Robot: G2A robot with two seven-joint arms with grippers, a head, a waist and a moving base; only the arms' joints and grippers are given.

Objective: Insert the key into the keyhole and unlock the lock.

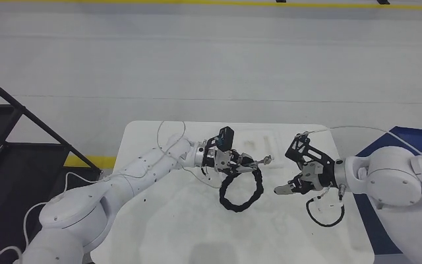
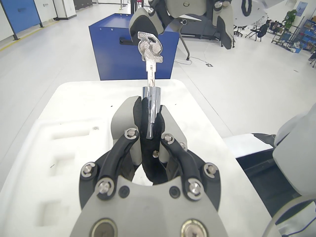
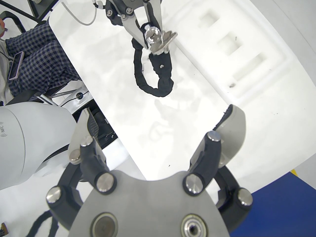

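Observation:
My left gripper [image 2: 148, 106] is shut on the chrome cylinder of a black cable lock [image 2: 151, 114], held above the white table [image 1: 165, 218]. A silver key [image 2: 150, 52] sticks out of the cylinder's keyhole, with a second key hanging at its head. The lock's black loop [image 1: 241, 191] hangs below the left gripper [image 1: 239, 162]. My right gripper [image 3: 158, 124] is open and holds nothing. It faces the key [image 3: 160, 41] from a short distance. In the left wrist view one of the right gripper's fingertips [image 2: 142, 25] sits close behind the key's head; touch cannot be told.
A white foam tray [image 3: 249, 50] with rectangular pockets lies on the table behind the lock [image 1: 260, 142]. A blue cabinet [image 2: 133, 50] stands beyond the table's end. A loose black cable [image 1: 326, 214] hangs under the right arm.

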